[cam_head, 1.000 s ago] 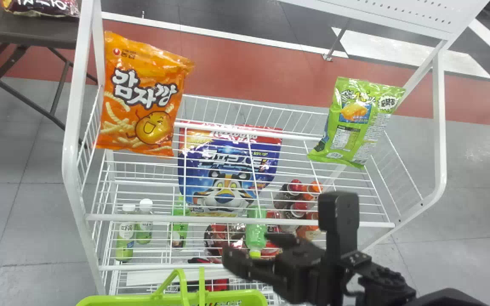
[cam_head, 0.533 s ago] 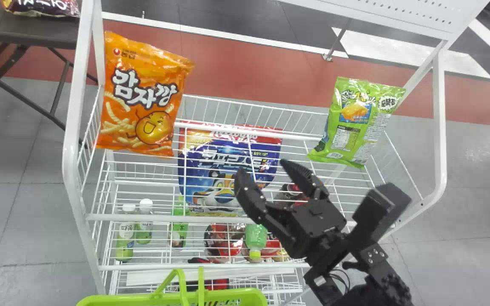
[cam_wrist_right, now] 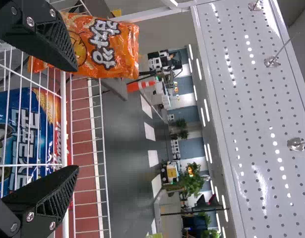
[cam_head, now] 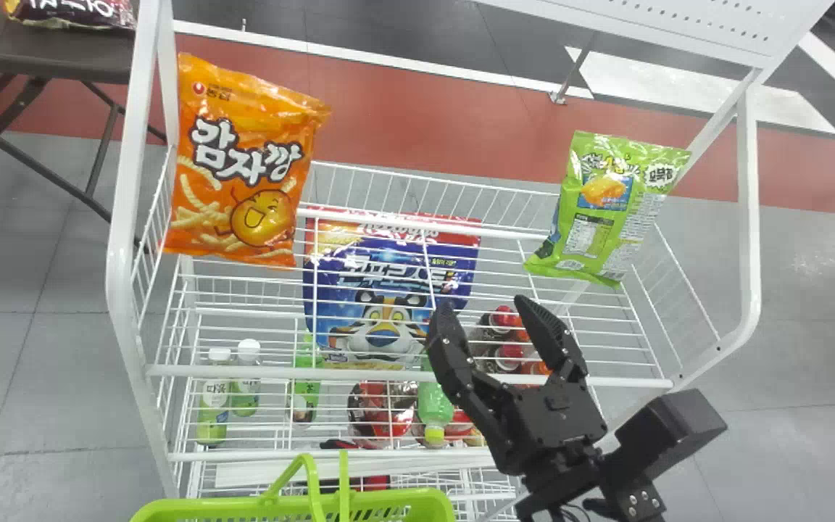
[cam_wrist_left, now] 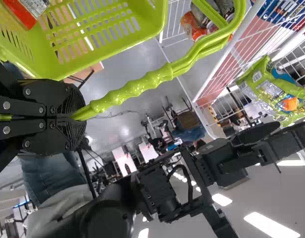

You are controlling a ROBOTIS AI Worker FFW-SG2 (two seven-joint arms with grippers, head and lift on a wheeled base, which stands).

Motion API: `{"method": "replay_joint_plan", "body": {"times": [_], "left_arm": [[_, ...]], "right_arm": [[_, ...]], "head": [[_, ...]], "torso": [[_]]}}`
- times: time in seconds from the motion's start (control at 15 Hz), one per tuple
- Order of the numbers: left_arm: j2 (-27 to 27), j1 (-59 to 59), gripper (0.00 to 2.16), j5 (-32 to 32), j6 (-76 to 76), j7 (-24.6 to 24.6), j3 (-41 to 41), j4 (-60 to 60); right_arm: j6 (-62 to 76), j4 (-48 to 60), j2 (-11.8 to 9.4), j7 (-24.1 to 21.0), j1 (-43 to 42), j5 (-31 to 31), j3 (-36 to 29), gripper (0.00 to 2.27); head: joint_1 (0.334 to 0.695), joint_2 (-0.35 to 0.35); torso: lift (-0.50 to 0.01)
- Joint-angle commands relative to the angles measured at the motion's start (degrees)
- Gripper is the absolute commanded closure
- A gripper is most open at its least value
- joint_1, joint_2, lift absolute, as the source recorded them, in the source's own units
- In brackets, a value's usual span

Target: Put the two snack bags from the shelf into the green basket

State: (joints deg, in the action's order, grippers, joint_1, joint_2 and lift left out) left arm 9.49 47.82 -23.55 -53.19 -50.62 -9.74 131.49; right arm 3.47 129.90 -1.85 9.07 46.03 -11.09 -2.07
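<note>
My right jaws, spread wide, empty, have swung up from near green basket (cam_head: 222,507) to shelf (cam_head: 280,372); left jaws clamp handle (cam_wrist_left: 137,89). Orange bag (cam_head: 243,163), green bag (cam_head: 606,206) likely reachable soon.

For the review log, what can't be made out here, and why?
- Head view: near part of the green basket, cut off by the bottom edge.
- Head view: red-and-black item, mostly hidden behind basket and wires.
- Head view: red-capped bottles, partly behind wires and right gripper.
- Left wrist view: orange-red item, cut off by the edge.
</note>
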Motion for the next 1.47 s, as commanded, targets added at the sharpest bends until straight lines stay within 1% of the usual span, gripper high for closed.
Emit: {"method": "replay_joint_plan", "body": {"times": [0.0, 0.4, 1.4], "left_arm": [[0.0, 0.0, 1.98, 0.0, 0.0, 0.0, 0.1, 0.0], [0.1, -0.1, 1.98, 0.0, 0.0, -0.1, 0.3, 0.1], [0.2, -0.4, 1.98, 0.0, -0.4, -0.1, 0.3, 0.4]], "right_arm": [[-2.4, 0.9, 0.2, -0.5, 0.0, 0.3, 0.2, 0.13], [-2.9, 1.1, 0.1, -1.4, 0.0, 0.5, 0.1, 0.13], [-3.8, 1.5, 0.0, -1.5, -0.3, 0.7, 0.0, 0.13]], "head": [[0.695, -0.35], [0.695, -0.35], [0.695, -0.35]], "torso": [[-0.01], [-0.01], [-0.01]]}}
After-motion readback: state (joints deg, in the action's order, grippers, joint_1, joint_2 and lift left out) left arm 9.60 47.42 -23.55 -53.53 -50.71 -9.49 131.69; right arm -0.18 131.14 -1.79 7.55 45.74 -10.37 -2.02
